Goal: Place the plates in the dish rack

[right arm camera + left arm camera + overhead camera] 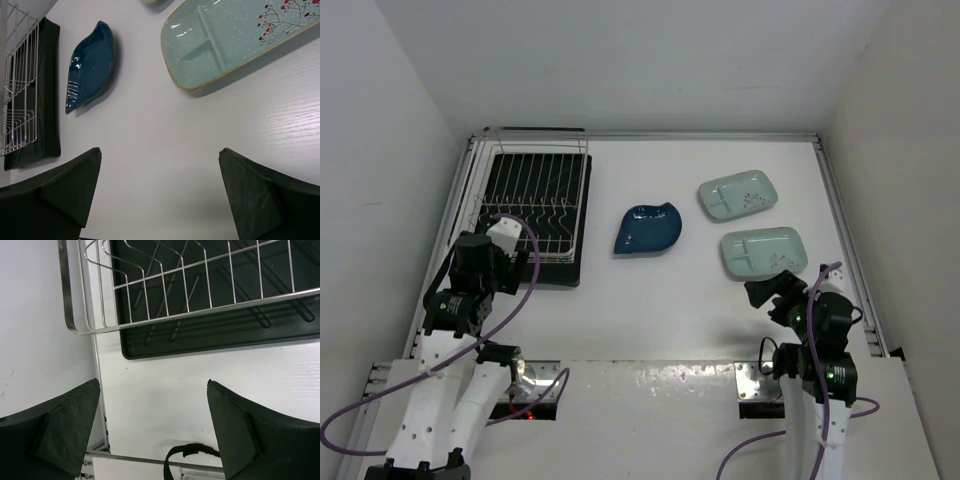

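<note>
Right wrist: red-berried twig print (286, 14) on nearer mint plate (225, 47), specks overhead.

Plates (646, 229) right of dish rack (533, 208)

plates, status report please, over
Left tool open, empty, at dish rack's near edge. Right tool open, empty, short of nearest mint plate. Blue plate, far mint plate also unracked. Rack slots free.

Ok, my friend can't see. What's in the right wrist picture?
A pale green divided plate lies flat on a white table, a dark blue leaf-shaped plate to its left. The dish rack shows at the left edge, and the right gripper is open at the bottom.
</note>
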`<state>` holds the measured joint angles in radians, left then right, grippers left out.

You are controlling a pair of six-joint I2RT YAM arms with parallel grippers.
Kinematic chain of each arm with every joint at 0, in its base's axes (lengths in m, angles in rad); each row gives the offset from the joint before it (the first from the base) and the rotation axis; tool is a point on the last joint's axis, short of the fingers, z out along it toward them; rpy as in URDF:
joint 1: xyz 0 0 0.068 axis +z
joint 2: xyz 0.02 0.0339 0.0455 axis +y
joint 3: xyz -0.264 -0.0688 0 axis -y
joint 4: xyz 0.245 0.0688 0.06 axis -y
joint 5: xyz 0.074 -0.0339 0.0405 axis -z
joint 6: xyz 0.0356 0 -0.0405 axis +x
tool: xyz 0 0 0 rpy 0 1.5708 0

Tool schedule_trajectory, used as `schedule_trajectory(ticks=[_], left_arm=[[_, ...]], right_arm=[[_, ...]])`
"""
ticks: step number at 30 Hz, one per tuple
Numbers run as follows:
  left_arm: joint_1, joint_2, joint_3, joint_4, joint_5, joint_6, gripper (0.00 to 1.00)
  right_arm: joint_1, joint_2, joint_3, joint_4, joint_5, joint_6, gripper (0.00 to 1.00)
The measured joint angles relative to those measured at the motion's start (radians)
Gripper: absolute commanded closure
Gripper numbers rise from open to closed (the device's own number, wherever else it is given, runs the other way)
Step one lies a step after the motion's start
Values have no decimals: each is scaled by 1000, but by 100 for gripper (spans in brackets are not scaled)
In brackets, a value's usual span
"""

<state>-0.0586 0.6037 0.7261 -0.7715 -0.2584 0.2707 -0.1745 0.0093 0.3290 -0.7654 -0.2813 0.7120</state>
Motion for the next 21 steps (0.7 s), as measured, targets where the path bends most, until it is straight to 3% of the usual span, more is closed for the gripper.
schedule_trajectory(ticks=[6,9,13,15,18,21], left_arm=[[1,-6,9,2,31,32,5],[1,30,106,-43,101,82,5],[-29,186,441,-107,227,167,13],[-93,343,706,-166,254,193,17],[-261,624,1059,-219,211,186,20],[-475,911,1261,-232,165,164,13]], right_arm=[[0,27,0,-1,12,3,0],[0,56,0,1,11,3,0],[0,140,0,24,1,3,0],[0,218,1,64,-22,3,0],[0,349,2,143,-65,4,0],[0,490,6,222,-89,7,0]])
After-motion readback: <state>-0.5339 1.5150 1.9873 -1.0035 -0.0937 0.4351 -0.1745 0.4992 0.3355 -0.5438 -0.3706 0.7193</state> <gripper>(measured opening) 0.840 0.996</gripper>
